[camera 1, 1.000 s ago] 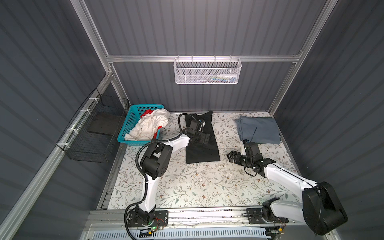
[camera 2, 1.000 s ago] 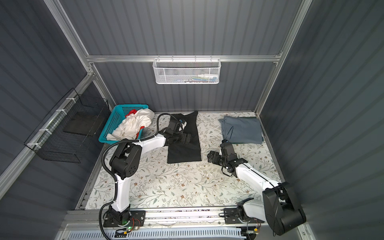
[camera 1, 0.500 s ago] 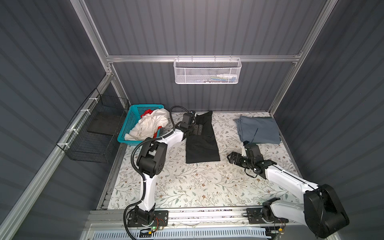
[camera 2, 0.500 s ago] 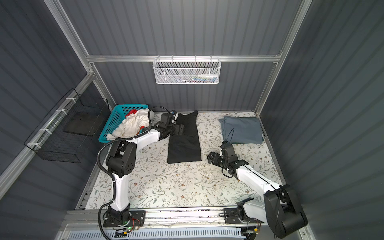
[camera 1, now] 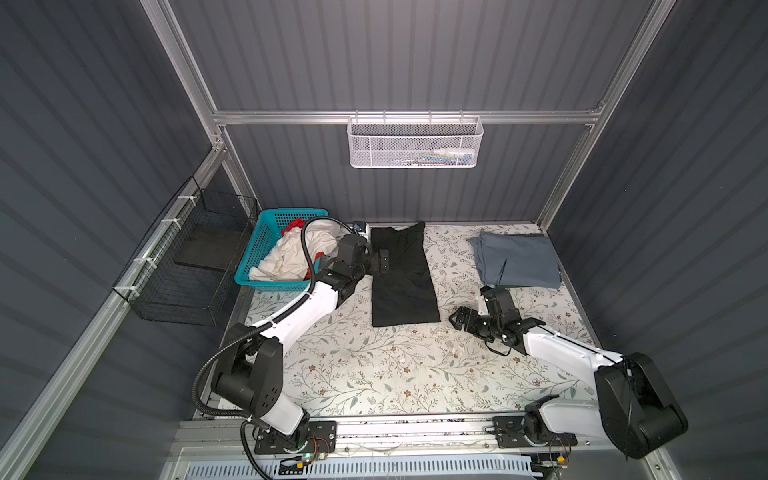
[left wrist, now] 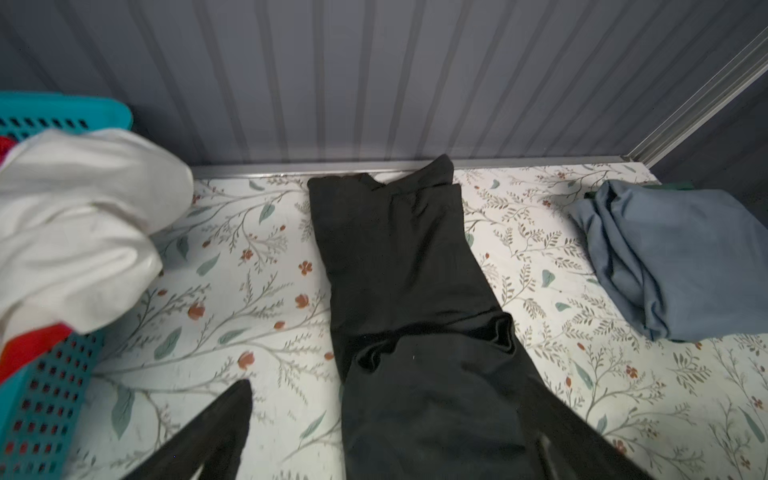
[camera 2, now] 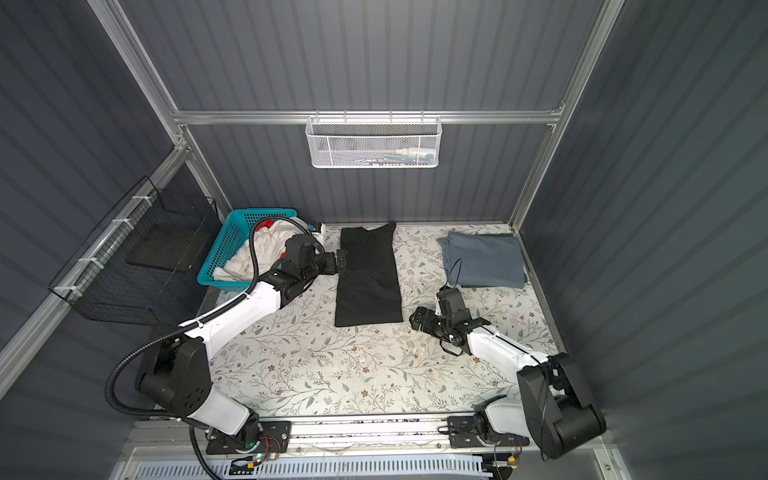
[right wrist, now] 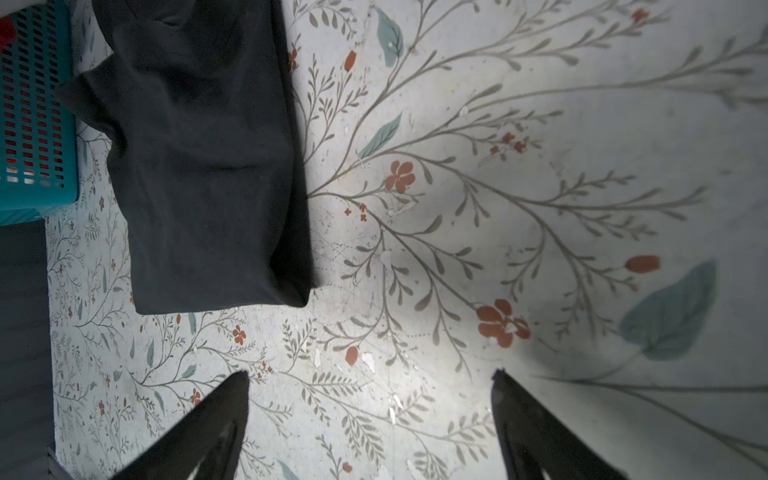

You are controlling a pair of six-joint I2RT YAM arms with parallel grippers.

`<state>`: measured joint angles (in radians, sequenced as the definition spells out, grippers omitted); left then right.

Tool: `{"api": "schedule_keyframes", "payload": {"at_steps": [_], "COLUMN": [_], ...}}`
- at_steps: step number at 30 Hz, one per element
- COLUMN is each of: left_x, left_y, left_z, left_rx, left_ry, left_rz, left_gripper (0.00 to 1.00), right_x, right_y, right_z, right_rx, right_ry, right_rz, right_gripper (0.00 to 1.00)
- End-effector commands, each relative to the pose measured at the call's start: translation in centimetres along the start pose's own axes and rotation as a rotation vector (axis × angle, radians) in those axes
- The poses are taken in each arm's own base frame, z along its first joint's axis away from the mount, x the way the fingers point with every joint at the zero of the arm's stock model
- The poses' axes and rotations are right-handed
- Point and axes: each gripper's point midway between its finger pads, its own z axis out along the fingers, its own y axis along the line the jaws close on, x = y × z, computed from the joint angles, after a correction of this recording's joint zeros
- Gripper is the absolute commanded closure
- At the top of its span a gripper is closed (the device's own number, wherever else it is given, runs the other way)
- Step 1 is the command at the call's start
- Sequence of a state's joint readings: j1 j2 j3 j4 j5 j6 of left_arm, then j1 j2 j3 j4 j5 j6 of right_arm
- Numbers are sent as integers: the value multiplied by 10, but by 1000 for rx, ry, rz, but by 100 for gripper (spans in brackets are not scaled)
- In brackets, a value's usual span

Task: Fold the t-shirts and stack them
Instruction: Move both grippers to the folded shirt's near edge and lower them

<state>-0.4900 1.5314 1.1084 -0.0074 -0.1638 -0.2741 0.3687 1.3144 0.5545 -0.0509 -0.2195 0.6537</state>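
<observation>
A black t-shirt (camera 1: 403,278) (camera 2: 368,278) lies folded into a long strip mid-table. My left gripper (camera 1: 382,262) (left wrist: 390,415) is open at its left edge. One finger is over the black cloth (left wrist: 399,266), the other over bare table. A slate blue-grey t-shirt (camera 1: 517,259) (left wrist: 681,257) lies folded at the back right. The white t-shirt (camera 1: 291,253) (left wrist: 75,224) and the red t-shirt (camera 1: 293,225) are bunched in the teal basket (camera 1: 253,249). My right gripper (camera 1: 461,322) (right wrist: 370,399) is open and empty over bare table, right of the black shirt's near corner (right wrist: 199,166).
The floral table cover (camera 1: 374,365) runs to the front rail. A black wire basket (camera 1: 187,266) hangs on the left wall and a white mesh basket (camera 1: 415,143) on the back wall. The basket's teal wall (right wrist: 33,124) stands just left of the black shirt.
My left gripper has drawn back from the middle of the black shirt to its left edge, toward the basket. The right arm has hardly moved.
</observation>
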Motion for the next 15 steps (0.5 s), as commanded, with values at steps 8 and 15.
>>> {"api": "schedule_keyframes", "payload": {"at_steps": [8,15], "left_x": [55,98], "left_y": [15,4], "left_z": [-46,-60], "left_rx": [6,91], "left_ry": [80,215], "left_rz": [-132,-234], "left_gripper": [0,6], "right_x": [-8,-4], "right_y": [33,41], "right_z": [7,15], "right_rx": [-90,-123], "right_ry": [-1,8], "right_rz": [8,50], "right_gripper": [10,25]}}
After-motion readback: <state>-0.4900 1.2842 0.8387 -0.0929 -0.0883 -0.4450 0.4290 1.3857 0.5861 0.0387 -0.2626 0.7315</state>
